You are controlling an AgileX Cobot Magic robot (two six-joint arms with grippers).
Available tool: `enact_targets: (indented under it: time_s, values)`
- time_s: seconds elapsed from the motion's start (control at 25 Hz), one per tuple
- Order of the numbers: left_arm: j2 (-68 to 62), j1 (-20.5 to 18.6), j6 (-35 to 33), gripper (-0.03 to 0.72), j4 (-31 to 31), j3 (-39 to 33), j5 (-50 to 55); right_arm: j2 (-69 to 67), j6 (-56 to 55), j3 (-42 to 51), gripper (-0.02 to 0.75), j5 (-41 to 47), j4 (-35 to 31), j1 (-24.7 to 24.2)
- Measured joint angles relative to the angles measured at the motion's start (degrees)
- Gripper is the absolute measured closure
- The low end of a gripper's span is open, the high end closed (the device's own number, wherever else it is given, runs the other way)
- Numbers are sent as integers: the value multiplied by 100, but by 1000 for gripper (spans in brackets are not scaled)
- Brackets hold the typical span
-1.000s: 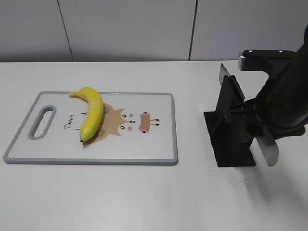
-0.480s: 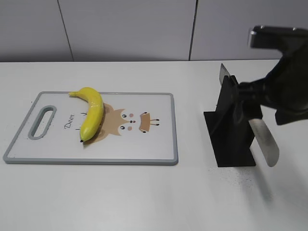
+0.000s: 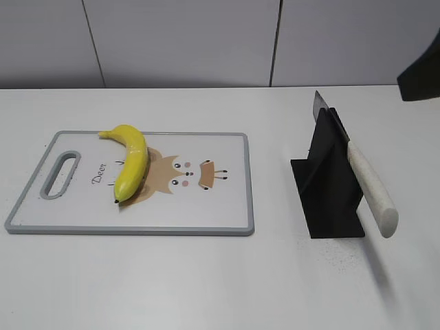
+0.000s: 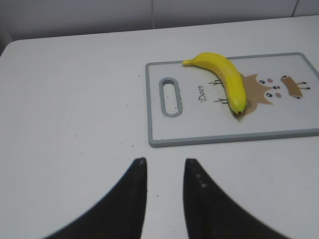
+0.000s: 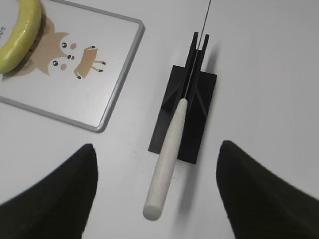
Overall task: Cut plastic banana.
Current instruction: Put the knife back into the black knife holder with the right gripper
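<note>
Right gripper (image 5: 155, 191): it had lifted clear of the knife and was wide open with nothing between its fingers; a second earlier it had been down at the handle, and in the exterior view only a dark corner of the arm remained at the top right.
Knife (image 3: 370, 189): left seated in the black knife stand (image 3: 330, 189), blade in the slot, pale handle sticking out toward the camera.
Left gripper (image 4: 164, 167): narrowly parted, empty, above bare table near the board's handle end.
Plastic banana (image 3: 130, 159): whole and uncut, lying on the left half of the deer-print cutting board (image 3: 206, 213).
Meaning for the task: the cut had not begun; the knife would have to be grasped again.
</note>
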State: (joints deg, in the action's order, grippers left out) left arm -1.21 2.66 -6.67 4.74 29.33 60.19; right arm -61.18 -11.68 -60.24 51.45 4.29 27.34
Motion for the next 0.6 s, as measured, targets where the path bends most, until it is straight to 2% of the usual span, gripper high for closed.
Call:
enact_targets:
  time_s: [0.28, 0.4, 0.6]
  values:
    - [0, 0, 0, 445, 0, 0, 0, 806, 1168, 126, 162, 573, -647, 0]
    - [0, 0, 0, 445, 0, 0, 0, 1298, 1249, 538, 162, 589, -870, 0]
    - [0, 0, 0, 446, 0, 0, 0, 2319, 1464, 1559, 164, 339, -847, 0]
